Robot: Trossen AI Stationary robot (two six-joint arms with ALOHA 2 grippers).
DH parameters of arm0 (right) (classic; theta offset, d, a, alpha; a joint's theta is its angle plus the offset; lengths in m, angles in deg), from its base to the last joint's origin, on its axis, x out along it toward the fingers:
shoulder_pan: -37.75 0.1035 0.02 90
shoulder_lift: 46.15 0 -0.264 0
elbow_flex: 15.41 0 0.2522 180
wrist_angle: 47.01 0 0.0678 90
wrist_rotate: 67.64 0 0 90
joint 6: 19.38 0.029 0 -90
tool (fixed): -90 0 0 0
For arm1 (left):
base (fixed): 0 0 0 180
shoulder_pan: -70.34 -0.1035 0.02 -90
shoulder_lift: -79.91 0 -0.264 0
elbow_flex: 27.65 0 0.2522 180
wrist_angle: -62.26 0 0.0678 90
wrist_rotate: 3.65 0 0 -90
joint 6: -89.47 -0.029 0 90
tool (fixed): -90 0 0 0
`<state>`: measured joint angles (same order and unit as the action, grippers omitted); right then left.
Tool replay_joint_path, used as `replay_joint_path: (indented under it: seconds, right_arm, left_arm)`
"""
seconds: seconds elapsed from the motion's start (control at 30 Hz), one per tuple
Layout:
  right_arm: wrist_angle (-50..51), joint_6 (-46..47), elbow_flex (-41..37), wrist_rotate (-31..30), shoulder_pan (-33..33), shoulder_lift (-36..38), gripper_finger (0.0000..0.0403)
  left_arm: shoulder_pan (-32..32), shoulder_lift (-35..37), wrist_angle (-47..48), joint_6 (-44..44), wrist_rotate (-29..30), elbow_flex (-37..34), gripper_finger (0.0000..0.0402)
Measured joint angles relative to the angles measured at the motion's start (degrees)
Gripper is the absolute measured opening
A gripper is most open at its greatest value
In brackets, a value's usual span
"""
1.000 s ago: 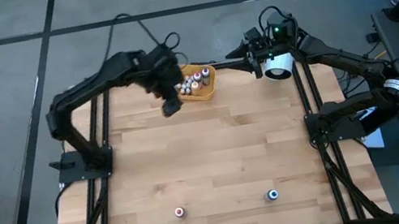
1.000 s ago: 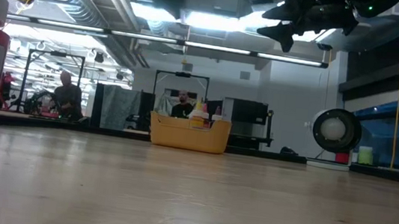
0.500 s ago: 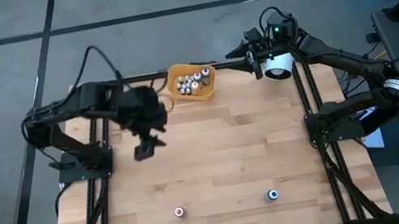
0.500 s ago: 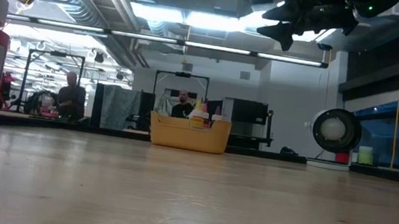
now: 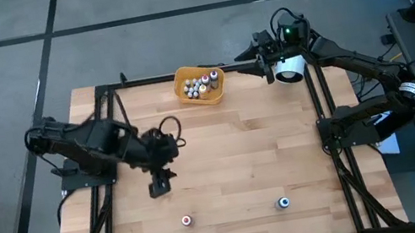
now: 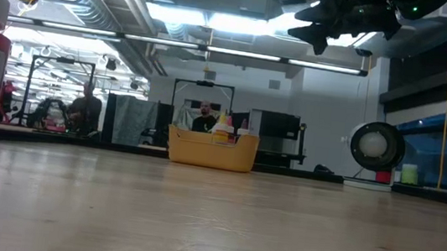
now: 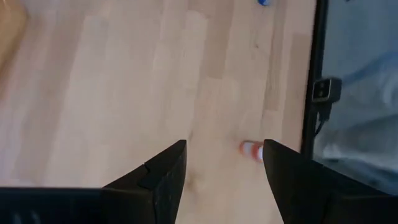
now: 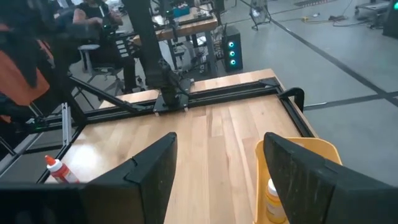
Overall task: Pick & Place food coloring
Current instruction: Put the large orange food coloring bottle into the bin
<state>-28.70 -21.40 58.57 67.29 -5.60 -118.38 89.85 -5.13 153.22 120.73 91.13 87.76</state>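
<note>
Hovering open-fingered, left gripper (image 5: 160,185) high, still short of red-topped bottle (image 5: 186,220); other bottles in orange bowl (image 5: 200,86). Risk: off-centre descent, bottle tipped and rolling. Right gripper (image 5: 264,62) spread wide, empty, beside bowl.

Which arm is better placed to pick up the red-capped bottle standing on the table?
The left. Its open gripper hangs high, still short of the red-capped bottle, which shows between its fingers in the wrist view. The right gripper waits at the far edge beside the bowl.

left gripper (image 5: 161,185) jaws parted mid-table, right gripper (image 5: 264,62) jaws parted, raised
</note>
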Motion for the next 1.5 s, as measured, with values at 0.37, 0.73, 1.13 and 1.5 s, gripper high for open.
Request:
replay_joint_path:
  seconds: [0.37, 0.73, 1.13, 1.5]
  right_arm:
    - [0.0, -0.3, 0.0, -0.3, 0.0, 0.0, 0.0240]
    - [0.8, -1.3, 0.0, -0.3, 0.0, 0.0, 0.0240]
    - [2.8, -1.6, 0.0, -0.4, 0.0, 0.0, 0.0240]
    - [4.7, -1.7, 0.0, -0.4, 0.0, 0.0, 0.0240]
  left_arm:
    - [9.2, -0.1, -17.4, 29.5, 6.2, -14.4, 0.0204]
    - [12.3, -0.2, -17.3, 42.1, 9.2, -20.8, 0.0260]
    - [12.9, -6.7, -17.5, 43.0, 9.2, -20.8, 0.0301]
    - [14.2, -11.0, -17.2, 43.0, 9.0, -20.8, 0.0301]
